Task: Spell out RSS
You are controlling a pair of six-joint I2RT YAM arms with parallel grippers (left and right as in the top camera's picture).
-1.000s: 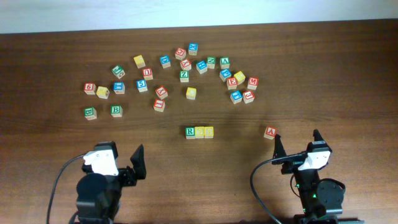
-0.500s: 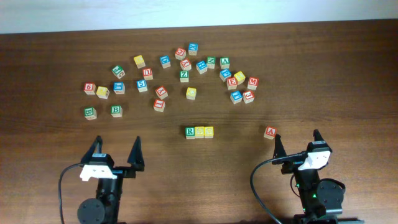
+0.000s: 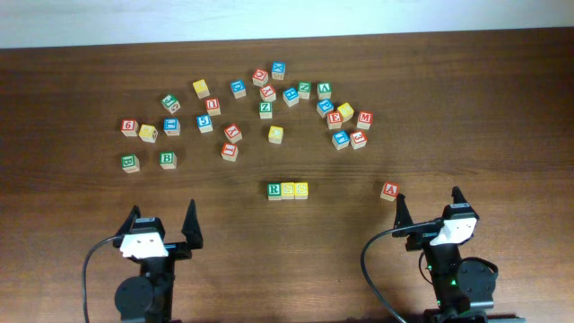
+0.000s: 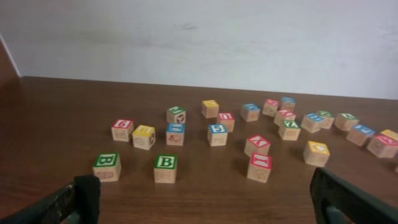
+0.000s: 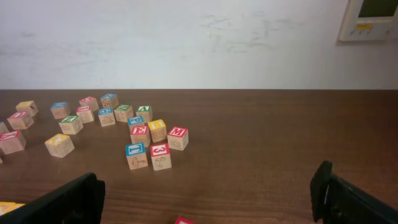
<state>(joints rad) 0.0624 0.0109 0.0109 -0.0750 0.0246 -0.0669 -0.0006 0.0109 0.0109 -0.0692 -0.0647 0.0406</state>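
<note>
Three blocks stand in a row at the table's middle: a green R block and two yellow blocks touching it on its right. My left gripper is open and empty near the front left edge. My right gripper is open and empty near the front right. A red A block lies just beyond the right gripper, and its top edge shows in the right wrist view.
Many loose letter blocks are scattered across the back half of the table. Two green B blocks sit ahead of the left gripper. A white wall runs behind the table.
My left arm has swung to face straight forward and settled with its jaws wide open. The right arm and all the blocks have stayed still.
</note>
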